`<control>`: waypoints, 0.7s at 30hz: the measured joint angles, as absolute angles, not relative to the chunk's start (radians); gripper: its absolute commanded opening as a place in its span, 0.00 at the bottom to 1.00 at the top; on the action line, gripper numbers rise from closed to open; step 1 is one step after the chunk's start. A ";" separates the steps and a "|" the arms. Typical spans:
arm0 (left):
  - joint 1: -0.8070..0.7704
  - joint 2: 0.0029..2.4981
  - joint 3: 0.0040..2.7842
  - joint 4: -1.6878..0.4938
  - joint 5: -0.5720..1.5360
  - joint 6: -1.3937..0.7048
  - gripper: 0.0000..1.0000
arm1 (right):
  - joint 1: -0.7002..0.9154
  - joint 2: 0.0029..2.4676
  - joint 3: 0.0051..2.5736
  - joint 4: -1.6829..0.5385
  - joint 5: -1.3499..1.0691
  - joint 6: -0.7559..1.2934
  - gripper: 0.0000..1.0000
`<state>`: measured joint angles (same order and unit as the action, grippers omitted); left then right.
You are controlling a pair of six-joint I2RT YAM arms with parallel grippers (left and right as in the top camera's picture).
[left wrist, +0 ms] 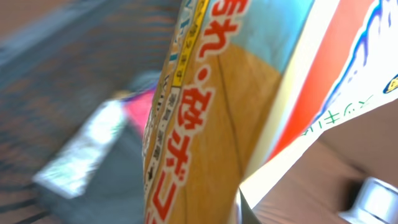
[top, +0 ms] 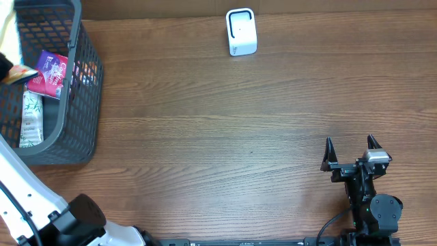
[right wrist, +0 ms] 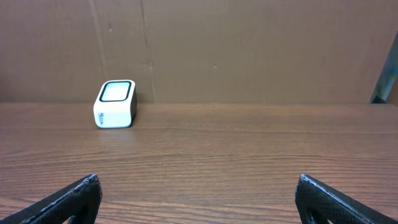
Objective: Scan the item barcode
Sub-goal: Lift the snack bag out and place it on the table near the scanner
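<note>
An orange and yellow packet (left wrist: 230, 106) with red Japanese print fills the left wrist view, blurred and very close. My left gripper (left wrist: 205, 218) is shut on it, its fingers almost wholly hidden by the pack. Overhead, the packet (top: 13, 72) shows only as a sliver at the left edge, above the basket. No barcode is visible on it. The white scanner (top: 241, 31) stands upright at the far middle of the table, also seen as the scanner (right wrist: 115, 104) in the right wrist view. My right gripper (top: 350, 145) is open near the front right, nothing between its fingers (right wrist: 68, 199).
A dark mesh basket (top: 85, 102) stands at the far left, holding a purple packet (top: 51, 74) and a white and green tube (top: 31, 119). My white left arm (top: 27, 198) rises along the left edge. A brown cardboard wall (right wrist: 249, 50) stands behind the table.
</note>
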<state>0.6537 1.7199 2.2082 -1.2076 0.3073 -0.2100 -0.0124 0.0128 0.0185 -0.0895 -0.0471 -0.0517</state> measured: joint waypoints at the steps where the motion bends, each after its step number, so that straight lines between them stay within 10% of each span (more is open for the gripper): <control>1: 0.645 1.713 2.208 -1.207 0.364 -0.210 0.04 | -0.012 0.013 0.019 -0.089 -0.047 -0.052 1.00; 21: -0.053 1.728 1.969 -1.268 0.442 -0.202 0.04 | -0.012 0.013 0.019 -0.089 -0.047 -0.052 1.00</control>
